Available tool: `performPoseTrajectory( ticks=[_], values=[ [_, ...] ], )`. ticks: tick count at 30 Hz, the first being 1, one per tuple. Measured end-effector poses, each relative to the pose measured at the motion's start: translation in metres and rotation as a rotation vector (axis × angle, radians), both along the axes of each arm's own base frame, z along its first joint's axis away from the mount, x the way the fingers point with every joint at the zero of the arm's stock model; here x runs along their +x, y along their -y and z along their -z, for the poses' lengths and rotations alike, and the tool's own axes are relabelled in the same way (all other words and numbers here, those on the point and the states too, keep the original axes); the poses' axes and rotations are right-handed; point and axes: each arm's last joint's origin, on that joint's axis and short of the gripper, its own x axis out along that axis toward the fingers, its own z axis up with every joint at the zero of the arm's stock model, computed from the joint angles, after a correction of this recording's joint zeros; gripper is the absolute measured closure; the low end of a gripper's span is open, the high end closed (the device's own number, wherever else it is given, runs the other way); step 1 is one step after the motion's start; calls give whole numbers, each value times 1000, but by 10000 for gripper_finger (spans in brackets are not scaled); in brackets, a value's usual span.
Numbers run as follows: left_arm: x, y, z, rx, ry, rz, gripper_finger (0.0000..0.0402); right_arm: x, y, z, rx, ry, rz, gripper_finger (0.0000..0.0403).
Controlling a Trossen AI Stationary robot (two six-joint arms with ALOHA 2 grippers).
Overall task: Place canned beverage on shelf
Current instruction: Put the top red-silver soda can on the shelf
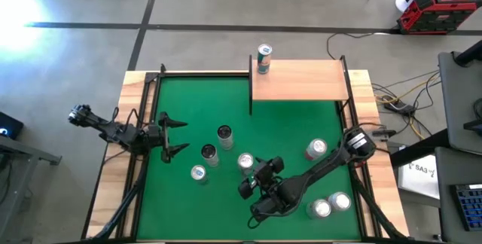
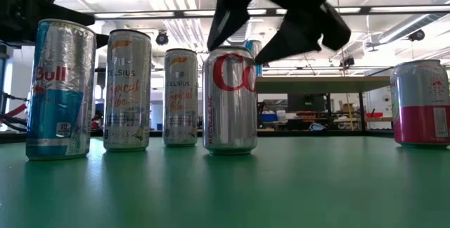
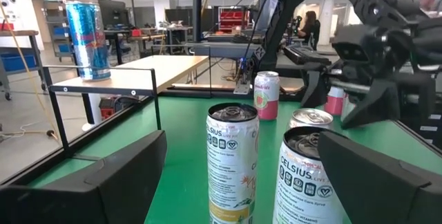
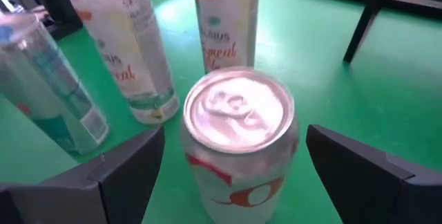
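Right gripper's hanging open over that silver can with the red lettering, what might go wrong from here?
1. The right gripper straddles the silver can with its fingers apart; the two Celsius cans stand close by, so a finger may knock one over.
2. The shelf already carries a Red Bull can at its corner; placing nearby could nudge it off.

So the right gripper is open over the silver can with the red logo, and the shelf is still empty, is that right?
Not quite. The shelf is not empty: the high view shows a blue can already standing at its left corner. The rest holds: the right gripper is open over the silver can with the red logo.
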Motion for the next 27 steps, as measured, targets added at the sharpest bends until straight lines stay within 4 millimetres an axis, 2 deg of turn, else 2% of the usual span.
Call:
performPoseTrajectory(
  ticks=[11, 21, 27],
  values=[
    [0, 0, 0, 0, 0, 0, 41, 8, 1, 10, -68, 40, 23, 42],
    [0, 0, 0, 0, -1, 0, 41, 24, 17, 31, -92, 10, 54, 42],
    [0, 0, 0, 0, -1, 0, 41, 29, 26, 35, -103, -10, 67, 47]
  ],
)
